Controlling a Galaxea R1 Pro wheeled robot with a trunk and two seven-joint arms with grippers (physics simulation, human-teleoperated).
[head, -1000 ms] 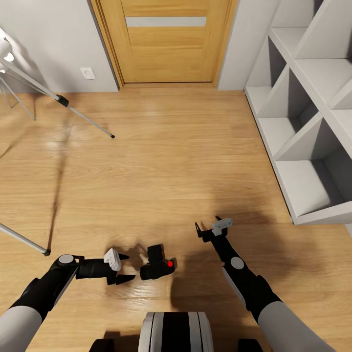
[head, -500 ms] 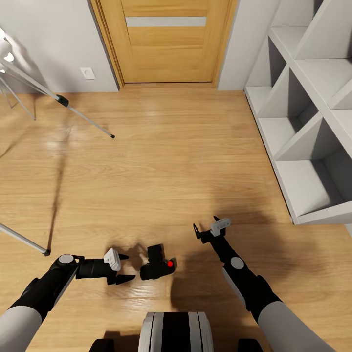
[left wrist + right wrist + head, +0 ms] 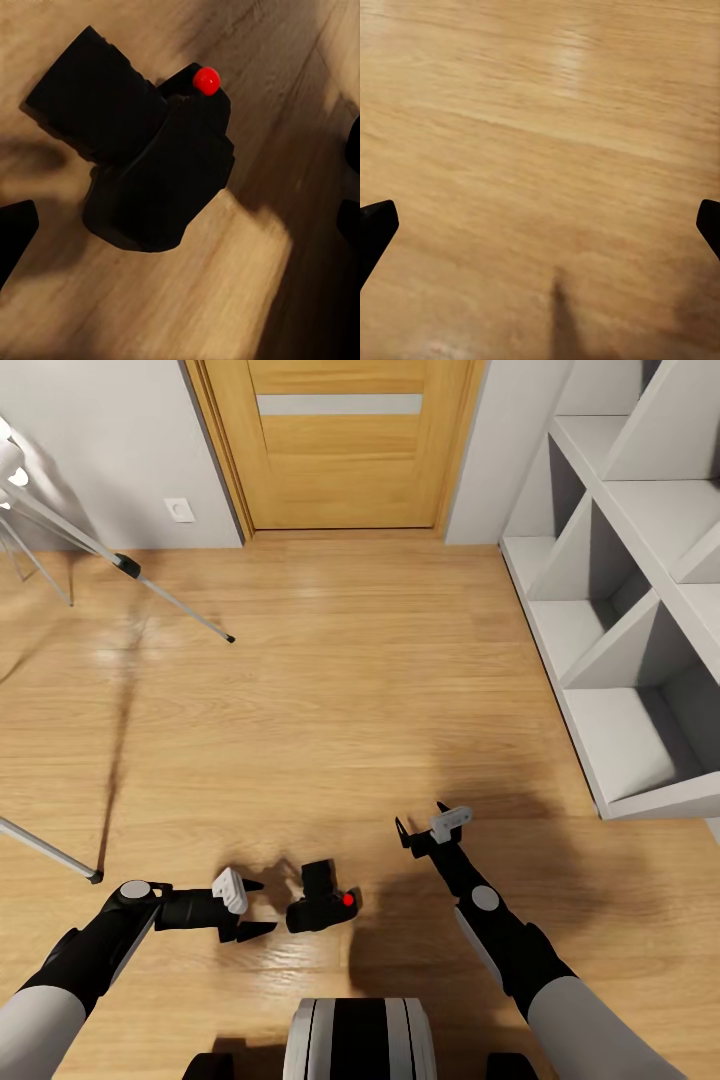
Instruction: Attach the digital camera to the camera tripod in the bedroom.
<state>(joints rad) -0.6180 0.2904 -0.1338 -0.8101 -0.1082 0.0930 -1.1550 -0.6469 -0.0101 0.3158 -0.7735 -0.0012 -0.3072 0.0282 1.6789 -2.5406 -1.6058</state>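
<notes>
Wooden door (image 3: 335, 445) shut; white cube shelves (image 3: 630, 610) beside; wall socket (image 3: 180, 510).

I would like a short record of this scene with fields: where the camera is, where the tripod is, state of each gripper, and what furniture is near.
digital camera: lying on the wood floor, just in front of the robot, red button visible
camera tripod: at the far left, only silver legs with black feet in view
left gripper: open, low, beside the camera, not touching it
right gripper: open, holding nothing, over bare floor
door: wooden, closed, straight ahead
shelves: white cube unit at the right
</notes>
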